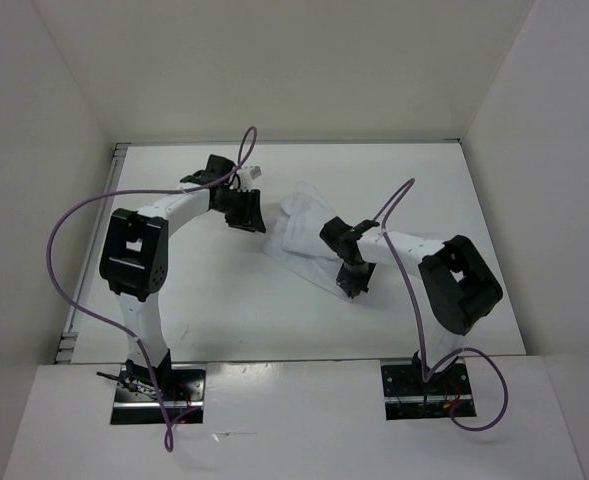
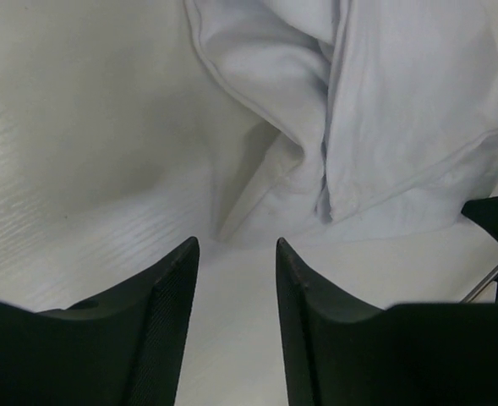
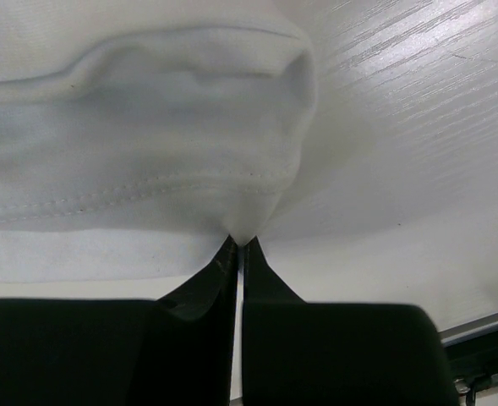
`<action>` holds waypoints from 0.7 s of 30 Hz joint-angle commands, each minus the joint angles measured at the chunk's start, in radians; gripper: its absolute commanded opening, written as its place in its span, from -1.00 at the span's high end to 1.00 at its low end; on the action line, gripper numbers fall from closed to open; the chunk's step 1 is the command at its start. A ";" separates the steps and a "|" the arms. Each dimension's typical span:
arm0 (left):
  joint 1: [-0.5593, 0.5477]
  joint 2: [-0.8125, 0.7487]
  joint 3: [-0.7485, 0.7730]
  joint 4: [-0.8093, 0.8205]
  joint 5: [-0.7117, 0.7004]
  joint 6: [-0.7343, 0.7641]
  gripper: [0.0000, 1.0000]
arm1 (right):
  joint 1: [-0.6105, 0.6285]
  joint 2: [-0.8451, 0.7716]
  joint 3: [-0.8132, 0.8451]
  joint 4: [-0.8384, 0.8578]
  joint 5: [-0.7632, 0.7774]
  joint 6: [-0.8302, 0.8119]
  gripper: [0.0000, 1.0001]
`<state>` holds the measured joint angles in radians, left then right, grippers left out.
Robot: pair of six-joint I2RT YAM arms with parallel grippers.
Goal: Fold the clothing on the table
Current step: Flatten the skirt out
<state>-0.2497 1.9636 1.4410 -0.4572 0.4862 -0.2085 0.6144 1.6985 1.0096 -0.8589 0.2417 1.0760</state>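
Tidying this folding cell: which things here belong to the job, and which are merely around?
Job:
thin white fabric garment, crumpled
flat matte white table under it
right gripper, shut on the garment's edge
left gripper, open, just short of the garment

Merely around:
looping purple cables
plain white enclosure walls

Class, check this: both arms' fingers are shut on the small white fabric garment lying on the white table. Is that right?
Not quite. Only the right arm's fingers are shut on the small white fabric garment. The left arm's fingers stand open with nothing gripped, as the left wrist view shows.
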 commanded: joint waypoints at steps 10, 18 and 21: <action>-0.020 0.126 -0.042 0.101 0.081 0.018 0.07 | -0.054 -0.033 0.011 -0.026 0.044 -0.037 1.00; -0.020 0.136 -0.060 0.132 0.195 -0.020 0.09 | -0.054 -0.003 0.030 -0.026 0.044 -0.056 1.00; -0.029 0.136 -0.082 0.132 0.219 -0.020 0.09 | -0.054 0.007 0.040 -0.026 0.044 -0.056 1.00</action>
<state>-0.2665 2.0800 1.3838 -0.3378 0.6460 -0.2245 0.5686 1.6970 1.0100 -0.8593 0.2481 1.0225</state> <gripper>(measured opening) 0.455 0.012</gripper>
